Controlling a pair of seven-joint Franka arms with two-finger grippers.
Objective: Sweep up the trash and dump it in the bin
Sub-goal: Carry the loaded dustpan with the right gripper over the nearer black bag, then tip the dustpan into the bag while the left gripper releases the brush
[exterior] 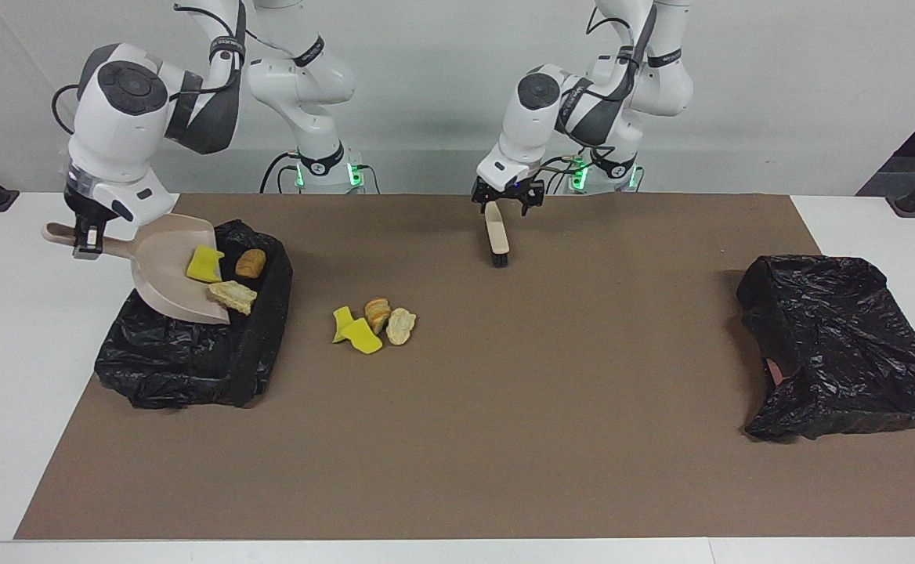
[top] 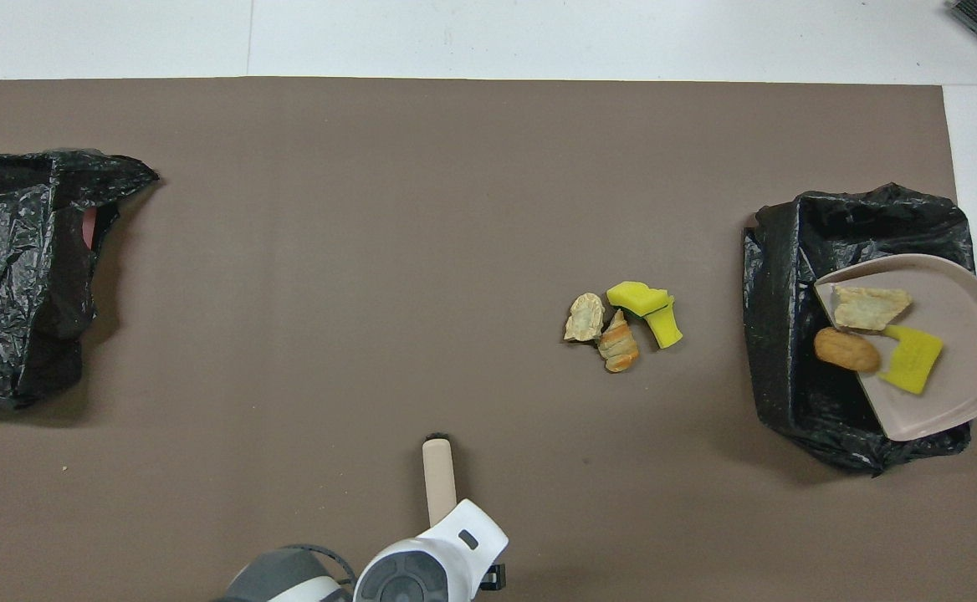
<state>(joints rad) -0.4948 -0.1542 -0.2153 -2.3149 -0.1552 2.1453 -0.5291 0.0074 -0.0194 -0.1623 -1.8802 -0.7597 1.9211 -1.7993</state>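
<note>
My right gripper (exterior: pixel 86 241) is shut on the handle of a beige dustpan (exterior: pixel 161 262), which it holds tilted over the black-lined bin (exterior: pixel 183 364) at the right arm's end of the mat. A yellow sponge scrap (exterior: pixel 204 264), a brown lump (exterior: pixel 250 263) and a beige lump (exterior: pixel 232 296) are sliding off the pan's lip; they also show in the overhead view (top: pixel 846 349). Several more trash pieces (exterior: pixel 371 319) lie in a pile on the mat beside the bin. My left gripper (exterior: pixel 504 202) is open just above the handle of a beige brush (exterior: pixel 497 235) whose bristle end rests on the mat.
A second crumpled black bag (exterior: pixel 841 345) lies at the left arm's end of the brown mat (exterior: pixel 551 439). White table shows around the mat. The bin also shows in the overhead view (top: pixel 790 351), with the pile (top: pixel 622 326) beside it.
</note>
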